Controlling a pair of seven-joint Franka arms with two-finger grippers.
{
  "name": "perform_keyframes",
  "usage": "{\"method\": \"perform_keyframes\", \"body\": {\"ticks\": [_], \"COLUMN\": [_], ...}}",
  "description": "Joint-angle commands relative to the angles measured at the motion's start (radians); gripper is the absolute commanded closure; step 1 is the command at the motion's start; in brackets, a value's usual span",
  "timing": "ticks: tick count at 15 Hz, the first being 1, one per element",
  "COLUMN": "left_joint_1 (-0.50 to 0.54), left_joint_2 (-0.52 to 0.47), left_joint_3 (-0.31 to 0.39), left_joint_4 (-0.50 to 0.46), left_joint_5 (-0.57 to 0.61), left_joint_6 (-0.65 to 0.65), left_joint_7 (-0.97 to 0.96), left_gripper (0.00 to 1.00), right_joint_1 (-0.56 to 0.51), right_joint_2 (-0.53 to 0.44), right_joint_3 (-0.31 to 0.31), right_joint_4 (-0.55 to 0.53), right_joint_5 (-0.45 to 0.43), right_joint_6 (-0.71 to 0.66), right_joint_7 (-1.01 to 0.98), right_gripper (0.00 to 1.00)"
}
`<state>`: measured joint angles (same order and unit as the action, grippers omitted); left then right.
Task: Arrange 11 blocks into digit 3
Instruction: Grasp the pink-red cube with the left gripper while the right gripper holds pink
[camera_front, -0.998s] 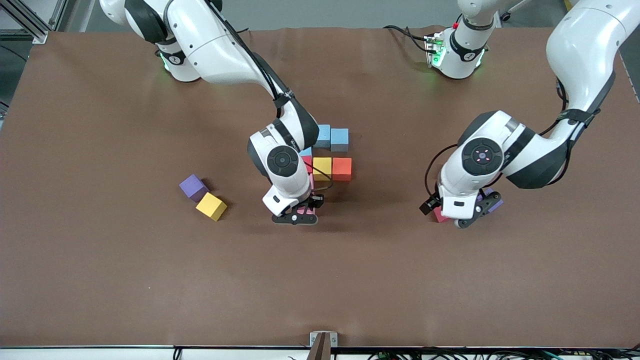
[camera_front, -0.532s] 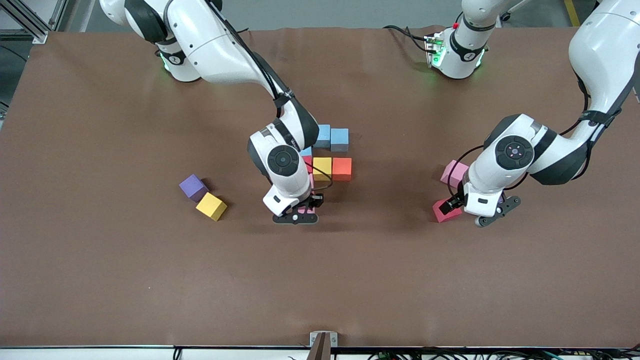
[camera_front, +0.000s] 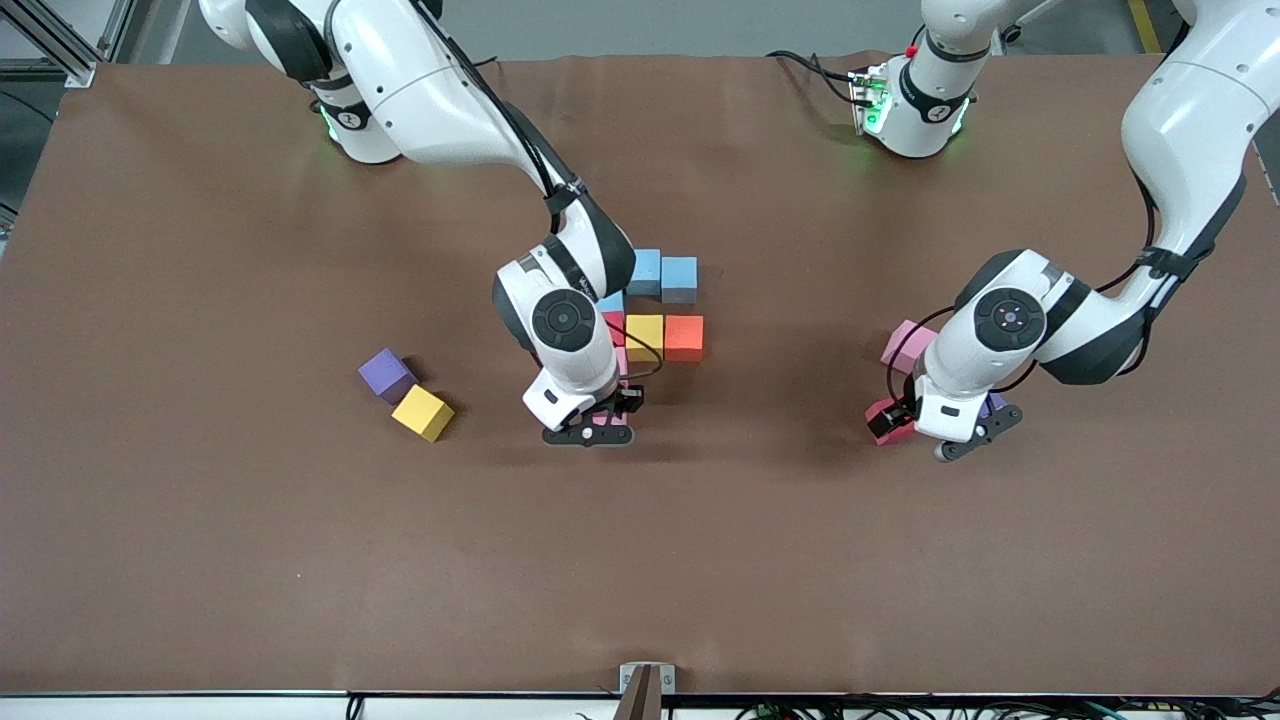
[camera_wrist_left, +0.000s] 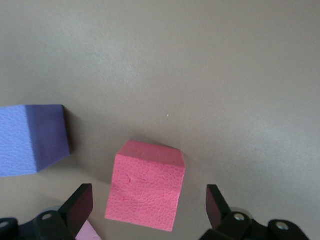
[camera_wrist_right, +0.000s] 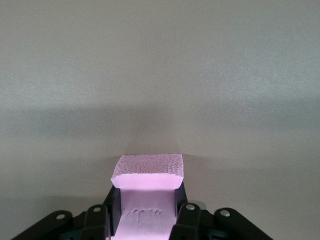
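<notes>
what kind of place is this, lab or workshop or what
Most likely a robotics lab. Two white arms are bolted at one edge of a table under a plain brown cover, aluminium framing stands at a corner, cables trail along the edges, and the only props are coloured foam blocks.

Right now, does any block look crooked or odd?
Yes. The red block under the open left pincer sits skewed to the pincer, so a grasp may catch its corners. The right pincer squeezes its pink block.
</notes>
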<state>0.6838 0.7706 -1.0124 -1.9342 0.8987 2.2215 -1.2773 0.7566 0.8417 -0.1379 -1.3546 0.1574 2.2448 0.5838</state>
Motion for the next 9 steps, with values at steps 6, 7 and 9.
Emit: {"method": "perform_keyframes", "body": {"ticks": [6, 7, 9], "left_joint_1": [-0.026, -0.026, -0.027], "left_joint_2": [0.009, 0.013, 0.027], "left_joint_3": [0.037, 0.041, 0.049], "left_joint_4": [0.003, 0.004, 0.011], "left_joint_5": [0.019, 0.020, 0.020], "left_joint_6": [0.014, 0.014, 0.015], "left_joint_7": [0.116, 0.133, 0.141], "left_gripper": [0.00, 0.00, 0.00], "right_joint_1": [0.006, 0.006, 0.007], "right_joint_2": [-0.024, -0.024, -0.024], "right_joint_3": [-0.005, -0.005, -0.005], "right_joint_4": [-0.064, -0.064, -0.064], "right_joint_5": [-0.013, -0.013, -0.013], "right_joint_6": [0.001, 0.001, -0.002], "right_joint_7": [0.007, 0.008, 0.008], "right_gripper": [0.92, 0.92, 0.91]}}
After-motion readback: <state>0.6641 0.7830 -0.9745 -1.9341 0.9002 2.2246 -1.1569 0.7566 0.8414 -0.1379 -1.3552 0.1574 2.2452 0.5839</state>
